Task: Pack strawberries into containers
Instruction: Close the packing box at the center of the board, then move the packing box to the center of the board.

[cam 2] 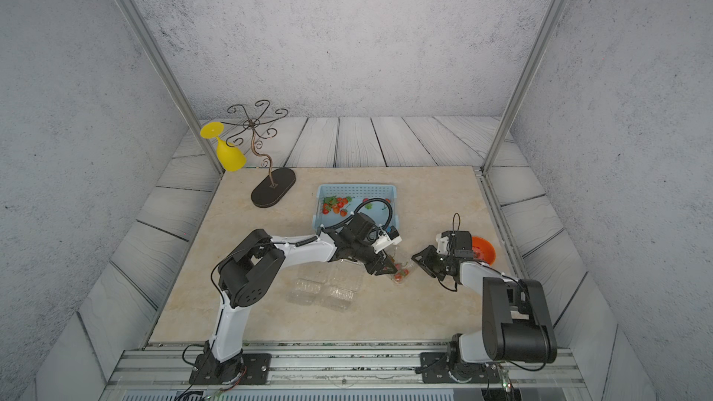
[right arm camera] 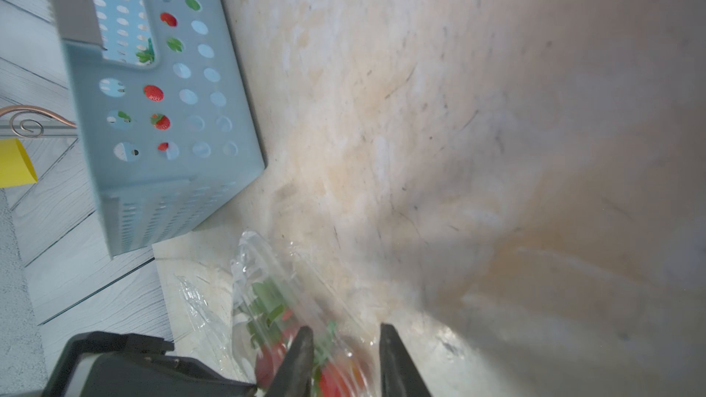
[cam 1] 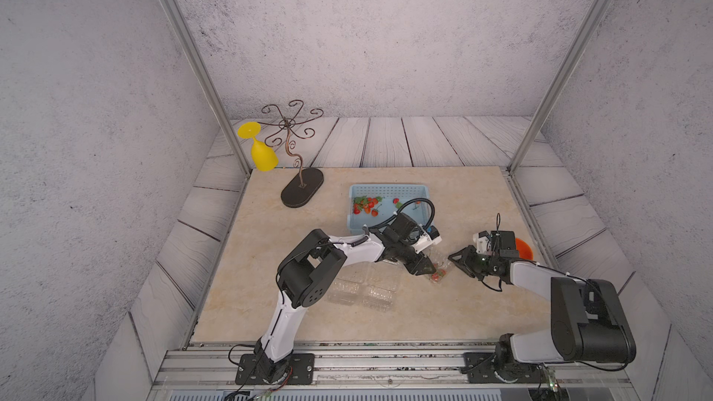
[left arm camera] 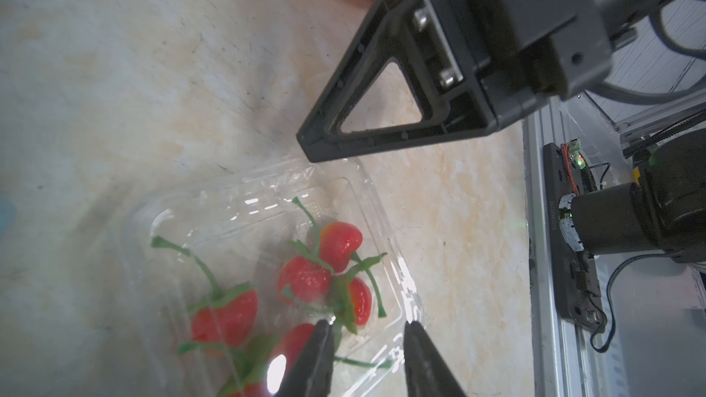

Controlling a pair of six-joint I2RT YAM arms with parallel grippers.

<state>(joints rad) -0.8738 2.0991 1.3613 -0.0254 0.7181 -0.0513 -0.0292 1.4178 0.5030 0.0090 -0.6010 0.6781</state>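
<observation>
One beige marbled bench (cam 1: 482, 310); grey plank surround, speckled grey walls. Far left: wire stand (cam 1: 297, 148), yellow glass (cam 1: 263, 156) hung inverted. Centre: blue basket (cam 1: 386, 189) with strawberries (cam 1: 366, 206); nearer, empty containers (cam 1: 380, 291). Right of those: filled container (left arm camera: 237, 215) holding more strawberries. Right edge: orange bowl (cam 1: 525, 250).

Left arm stretched rightward, elbow raised. Left end effector (left arm camera: 368, 324) nearly closed, pinching filled container's rim. Right arm reaching leftward, low. Right end effector (right arm camera: 345, 328) jaws apart at same container, nothing gripped.

Both top views high, looking down over table (cam 1: 443, 314); wrist views close, sharing filled container (left arm camera: 229, 223).
</observation>
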